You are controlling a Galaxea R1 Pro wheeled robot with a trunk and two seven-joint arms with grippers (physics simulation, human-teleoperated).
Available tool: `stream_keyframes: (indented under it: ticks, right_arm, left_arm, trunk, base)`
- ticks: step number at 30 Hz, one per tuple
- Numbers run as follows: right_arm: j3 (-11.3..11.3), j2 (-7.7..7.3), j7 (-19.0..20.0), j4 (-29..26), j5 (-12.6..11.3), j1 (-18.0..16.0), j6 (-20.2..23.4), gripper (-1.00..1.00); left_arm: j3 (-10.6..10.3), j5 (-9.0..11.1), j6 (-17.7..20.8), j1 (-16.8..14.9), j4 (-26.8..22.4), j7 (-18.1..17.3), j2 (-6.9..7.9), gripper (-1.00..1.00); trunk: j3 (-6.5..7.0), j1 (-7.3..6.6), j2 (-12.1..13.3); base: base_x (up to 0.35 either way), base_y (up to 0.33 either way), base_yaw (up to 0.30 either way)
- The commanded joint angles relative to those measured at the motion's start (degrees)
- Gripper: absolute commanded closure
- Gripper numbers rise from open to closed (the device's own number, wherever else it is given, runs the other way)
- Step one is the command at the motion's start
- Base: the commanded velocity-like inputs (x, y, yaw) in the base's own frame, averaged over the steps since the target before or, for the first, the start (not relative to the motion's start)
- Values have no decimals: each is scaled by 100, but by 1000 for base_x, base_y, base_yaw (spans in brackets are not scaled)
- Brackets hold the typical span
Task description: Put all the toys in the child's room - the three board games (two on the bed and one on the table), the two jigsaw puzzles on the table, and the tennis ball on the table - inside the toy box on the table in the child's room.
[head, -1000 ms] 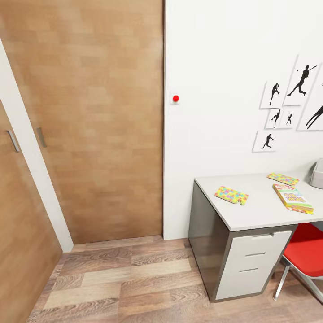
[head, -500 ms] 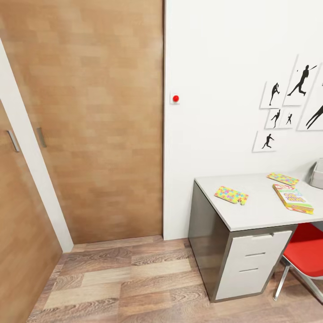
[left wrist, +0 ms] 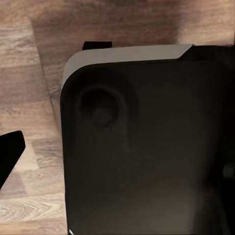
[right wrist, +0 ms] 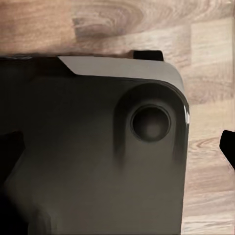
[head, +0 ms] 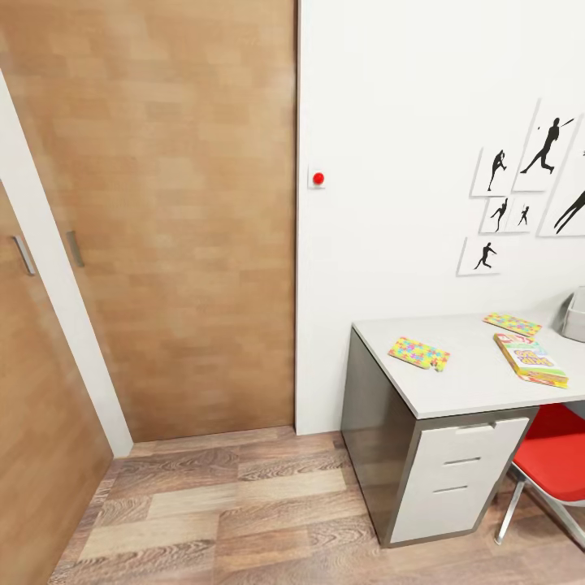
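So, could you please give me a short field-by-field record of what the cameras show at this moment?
setting: white-walled room, wood-plank floor, wooden door
table: at the head view's right, white drawers below
near jigsaw puzzle: flat on the table's left end
far jigsaw puzzle: flat, nearer the wall
board game: red-yellow-green box right of the near puzzle, just in front of the far one
toy box: grey, cut by the right edge
red chair: beside the drawers
wrist views: dark robot body over floor

Head toward desk (head: 455,382); wrists floorward.
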Motion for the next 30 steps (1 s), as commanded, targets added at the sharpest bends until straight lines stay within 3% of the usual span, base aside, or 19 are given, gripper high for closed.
stream_keyframes:
  ticks: [1,7,12,15,18,23,26,30]
  right_arm:
    - [-8,8,-5,-99,-3,-17,38,-100]
    - [-11,15,-12,-681,1,-40,451,-100]
    - [-12,0,-17,-1449,4,-45,1136,-100]
    - [-12,-9,-20,-1723,5,-105,1353,-100]
    - [-12,-5,-21,-1868,-1,-307,1548,-100]
    - [-40,12,-21,-1948,-127,-519,1727,-100]
    - [-51,33,-25,-1965,-219,-566,1743,-100]
    - [-54,34,-32,-1965,-251,-578,1728,-100]
  left_arm:
    - [1,7,-3,-19,-33,4,14,-100]
    - [7,16,-13,-312,-101,-1,51,-100]
    - [16,25,1,-517,-274,-8,59,-100]
    - [17,31,35,-654,-362,-11,60,-100]
    - [17,33,277,-933,-421,-15,60,-100]
    - [18,35,1000,-1588,-446,-27,109,-100]
    - [29,41,1165,-1862,-451,-37,242,-100]
    - [80,43,1158,-1967,-457,-51,345,-100]
  trunk:
    - [-6,0,-3]
    - [-6,0,-3]
    - [-6,0,-3]
    - [48,-66,117]
    - [102,-132,238]
    - [191,-242,438]
    - [245,-308,559]
    - [317,-396,719]
  base:
    - [0,0,0]
    - [0,0,0]
    - [0,0,0]
    - [0,0,0]
    - [0,0,0]
    - [0,0,0]
    - [0,0,0]
    - [0,0,0]
